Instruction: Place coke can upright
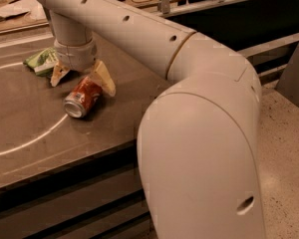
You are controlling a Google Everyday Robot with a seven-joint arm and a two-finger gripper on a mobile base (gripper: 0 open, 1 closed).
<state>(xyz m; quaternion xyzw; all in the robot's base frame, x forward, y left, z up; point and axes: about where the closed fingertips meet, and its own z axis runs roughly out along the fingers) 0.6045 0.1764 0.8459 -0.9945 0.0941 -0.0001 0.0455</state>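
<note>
The coke can (83,97) lies on its side on the dark table (50,143), its silver end facing the front left. My gripper (80,77) hangs over the can's far end, pointing down. Its two pale fingers are spread apart, one finger (104,77) at the can's right side and the other at the left near the snack bag. The fingers stand beside the can and do not squeeze it. My big white arm (199,133) fills the right of the view.
A green-and-white snack bag (41,61) lies just behind and left of the gripper. A white curved line (30,142) is marked on the table. The table's front edge runs below the can. Cluttered counters stand at the back.
</note>
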